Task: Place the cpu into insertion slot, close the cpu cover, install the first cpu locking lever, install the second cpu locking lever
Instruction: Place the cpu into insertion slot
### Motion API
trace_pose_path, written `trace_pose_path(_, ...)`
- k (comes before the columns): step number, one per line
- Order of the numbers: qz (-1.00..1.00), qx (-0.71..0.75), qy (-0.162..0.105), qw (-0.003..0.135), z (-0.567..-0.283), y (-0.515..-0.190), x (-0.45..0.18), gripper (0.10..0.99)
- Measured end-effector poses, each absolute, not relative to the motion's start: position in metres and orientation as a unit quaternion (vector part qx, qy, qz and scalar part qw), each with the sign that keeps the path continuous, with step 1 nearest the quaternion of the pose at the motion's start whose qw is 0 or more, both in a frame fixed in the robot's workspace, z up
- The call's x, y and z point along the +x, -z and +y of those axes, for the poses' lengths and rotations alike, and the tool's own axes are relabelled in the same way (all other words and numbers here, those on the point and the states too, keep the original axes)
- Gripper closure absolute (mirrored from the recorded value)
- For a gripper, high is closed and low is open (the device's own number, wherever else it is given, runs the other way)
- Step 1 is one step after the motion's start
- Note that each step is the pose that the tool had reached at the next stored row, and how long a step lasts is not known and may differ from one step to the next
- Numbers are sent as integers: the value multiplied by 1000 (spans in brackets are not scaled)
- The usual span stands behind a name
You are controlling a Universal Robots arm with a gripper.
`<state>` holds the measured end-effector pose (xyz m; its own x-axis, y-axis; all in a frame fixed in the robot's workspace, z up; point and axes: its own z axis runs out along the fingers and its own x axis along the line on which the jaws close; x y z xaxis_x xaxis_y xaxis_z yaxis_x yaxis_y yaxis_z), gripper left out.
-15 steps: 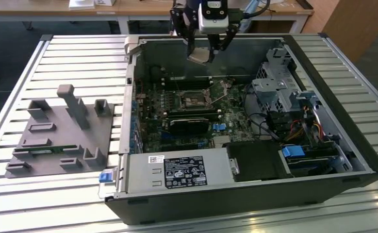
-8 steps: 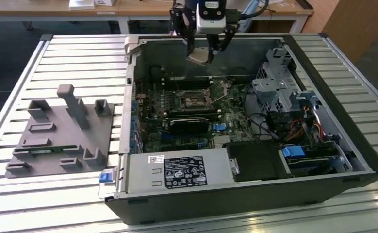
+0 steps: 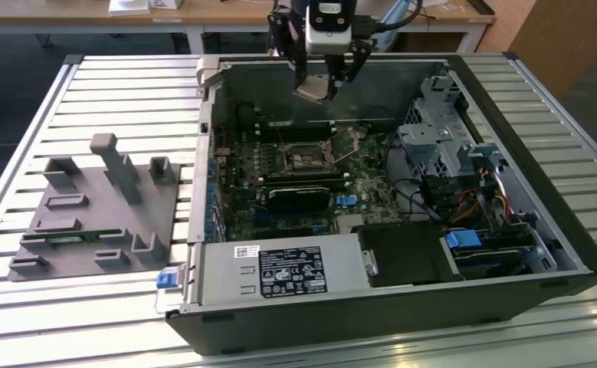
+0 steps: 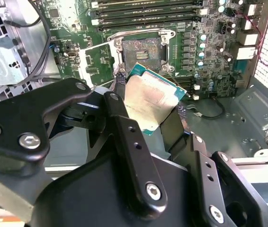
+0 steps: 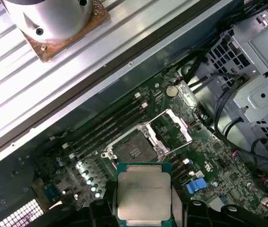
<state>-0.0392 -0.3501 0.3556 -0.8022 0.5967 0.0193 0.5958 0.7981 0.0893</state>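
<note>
Two gripper (image 3: 319,88) fingers (image 4: 124,125) clamp cpu (image 5: 143,194) above open mobo socket (image 5: 133,150), hiding its edges

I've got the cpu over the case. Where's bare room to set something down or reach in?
Free: table slats on the exterior view's left of the case, around the grey fixture; a narrower strip on the view's right. Crowded inside: drive cage and cables beside the open socket.

A slatted silver table (image 3: 93,100) fills most of the frame. A wooden desk (image 3: 227,14) runs along the top edge, with dark floor (image 3: 12,61) at upper left and a wooden panel (image 3: 569,34) at upper right.
</note>
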Motion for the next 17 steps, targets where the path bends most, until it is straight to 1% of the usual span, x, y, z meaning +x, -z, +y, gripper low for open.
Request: trace_pose_path(17, 921, 388, -45, 8, -350, -354, -41, 545)
